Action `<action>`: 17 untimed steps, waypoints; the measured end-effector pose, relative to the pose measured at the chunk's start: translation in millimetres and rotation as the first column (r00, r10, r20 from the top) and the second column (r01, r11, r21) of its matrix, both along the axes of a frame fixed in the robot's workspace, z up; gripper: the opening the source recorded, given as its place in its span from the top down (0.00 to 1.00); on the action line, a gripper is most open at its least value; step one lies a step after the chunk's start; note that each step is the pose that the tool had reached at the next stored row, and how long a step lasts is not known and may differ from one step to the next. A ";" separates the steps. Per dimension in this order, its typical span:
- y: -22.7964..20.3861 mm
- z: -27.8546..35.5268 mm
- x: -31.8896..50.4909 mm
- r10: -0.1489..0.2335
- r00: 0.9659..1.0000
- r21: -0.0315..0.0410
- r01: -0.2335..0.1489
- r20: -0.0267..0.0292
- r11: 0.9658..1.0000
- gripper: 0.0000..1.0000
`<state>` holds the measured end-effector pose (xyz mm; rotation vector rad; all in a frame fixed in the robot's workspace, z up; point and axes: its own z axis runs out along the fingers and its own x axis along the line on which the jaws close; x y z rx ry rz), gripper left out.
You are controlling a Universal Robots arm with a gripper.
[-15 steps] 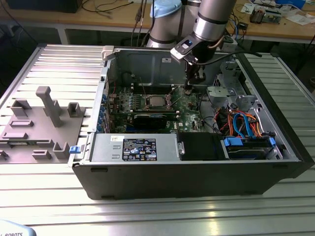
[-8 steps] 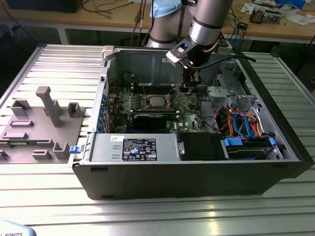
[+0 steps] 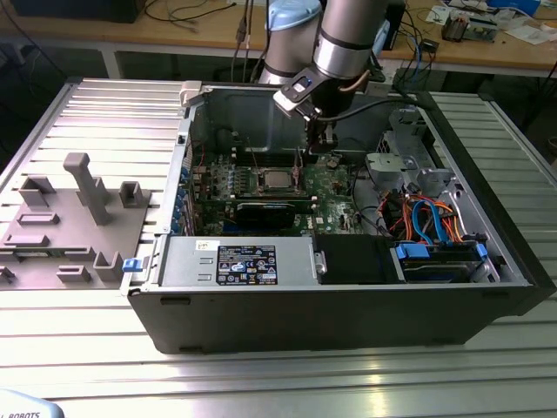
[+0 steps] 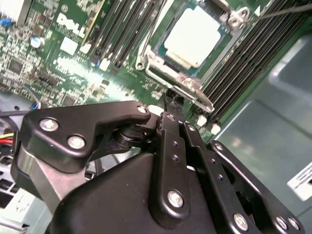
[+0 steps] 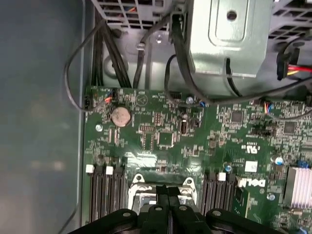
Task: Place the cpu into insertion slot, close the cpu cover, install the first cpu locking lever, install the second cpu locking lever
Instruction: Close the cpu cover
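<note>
The cpu (image 3: 278, 180) lies in the insertion slot (image 4: 144, 54) on the green motherboard (image 3: 335, 187), inside the open computer case. Its dull silver top (image 4: 197, 35) lies bare, and the cpu cover (image 4: 162, 62) stands open at the socket's edge. My gripper (image 3: 315, 157) hangs just to the exterior view's right of the socket. In both wrist views its black fingers are pressed together, and their tips (image 4: 171, 97) are at the raised silvery cpu cover (image 4: 195, 91). In the first wrist view the gripper (image 5: 168, 189) hides most of the socket.
Black memory slots (image 4: 122, 29) flank the socket. A power supply (image 3: 252, 261) fills the case front, and a drive cage with blue and orange cables (image 3: 435, 218) sits at the exterior view's right. Loose black cables (image 5: 112, 58) run above the board. A grey fixture (image 3: 70, 218) stands outside the case.
</note>
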<state>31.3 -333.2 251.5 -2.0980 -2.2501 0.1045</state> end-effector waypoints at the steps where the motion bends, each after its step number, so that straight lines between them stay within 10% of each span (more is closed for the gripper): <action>1: 0.0 -0.1 -2.0 0.000 1.000 0.001 0.000 0.000 1.000 0.89; 17: 0.0 -14.8 -52.2 0.010 1.000 0.018 -0.010 0.000 1.000 0.89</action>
